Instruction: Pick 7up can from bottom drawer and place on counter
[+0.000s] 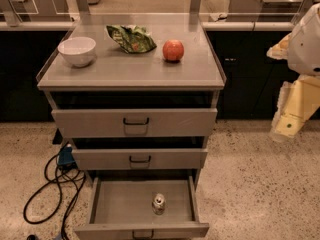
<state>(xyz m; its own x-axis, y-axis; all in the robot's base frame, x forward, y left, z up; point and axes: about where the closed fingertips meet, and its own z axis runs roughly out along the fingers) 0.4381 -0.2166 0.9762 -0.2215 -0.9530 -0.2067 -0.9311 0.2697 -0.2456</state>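
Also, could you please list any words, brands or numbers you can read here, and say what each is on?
No text here can be read.
7up can in the bottom drawer: side print too small to read.
Green bag on the counter: print not readable.
Gripper, at the right edge beside the cabinet: no legible marking.

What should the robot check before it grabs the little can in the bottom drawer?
1. Wide grey metal bottom drawer pulled open: ok.
2. Small silver-topped 7up can standing upright inside, nothing covering it: ok.
3. End effector lined up over the can: not ok; it hangs at the right edge, beside the cabinet.
4. Bare front strip of the flat grey counter, in front of the round white bowl, crumpled green bag and orange-red round fruit: ok.
5. Black floor cables away from the drawer: ok.
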